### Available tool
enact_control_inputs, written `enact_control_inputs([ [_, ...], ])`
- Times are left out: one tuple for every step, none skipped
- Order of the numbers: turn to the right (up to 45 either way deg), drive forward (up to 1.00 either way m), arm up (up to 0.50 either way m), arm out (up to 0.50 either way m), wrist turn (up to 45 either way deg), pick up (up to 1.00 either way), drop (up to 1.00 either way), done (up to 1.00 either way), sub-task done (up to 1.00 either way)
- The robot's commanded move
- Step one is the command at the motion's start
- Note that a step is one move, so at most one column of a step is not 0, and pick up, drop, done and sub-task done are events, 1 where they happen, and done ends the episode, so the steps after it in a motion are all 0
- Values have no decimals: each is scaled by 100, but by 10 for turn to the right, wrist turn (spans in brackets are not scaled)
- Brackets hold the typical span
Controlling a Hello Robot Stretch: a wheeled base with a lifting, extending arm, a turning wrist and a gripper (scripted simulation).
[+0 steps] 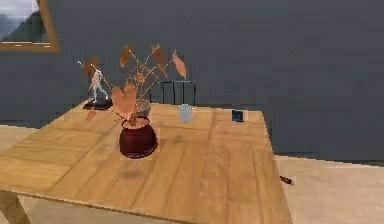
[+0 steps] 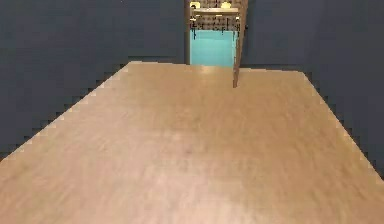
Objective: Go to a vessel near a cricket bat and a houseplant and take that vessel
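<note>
In the forward view a wooden worktop [image 1: 215, 175] stands before a dark blue-grey wall [image 1: 300, 60]. Near its middle is the houseplant [image 1: 138, 138], with orange-red leaves on thin stems rising from a round dark red pot. The vessel [image 1: 185, 114], a small pale grey-blue shape, stands upright on the worktop beyond the houseplant and toward the view's right, near it but apart. A greyish form sits among the plant's stems; what it is cannot be told.

At the worktop's far left corner a small statue [image 1: 97, 85] of a figure stands on a dark base. Near the far right corner lies a small dark blue thing [image 1: 237, 116]. Behind the far edge rises a dark chair back [image 1: 172, 93]. A framed picture [image 1: 25, 25] hangs on the wall at the view's upper left. On the pale floor off the worktop's right edge lies a small dark thing [image 1: 287, 181], too small to name.

The arm side view shows a tan wooden floor [image 2: 200, 150] running to dark walls and a doorway [image 2: 212, 45] that gives onto a turquoise-lit room, with a door leaf [image 2: 238, 55] at its right.

How the fingers stand cannot be told, so no place can be given relative to them.
</note>
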Motion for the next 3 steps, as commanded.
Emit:
enact_control_inputs([
  [450,0,0,0,0,0,0,0,0],
  [120,0,0,0,0,0,0,0,0],
  [0,45,0,0,0,0,0,0,0],
])
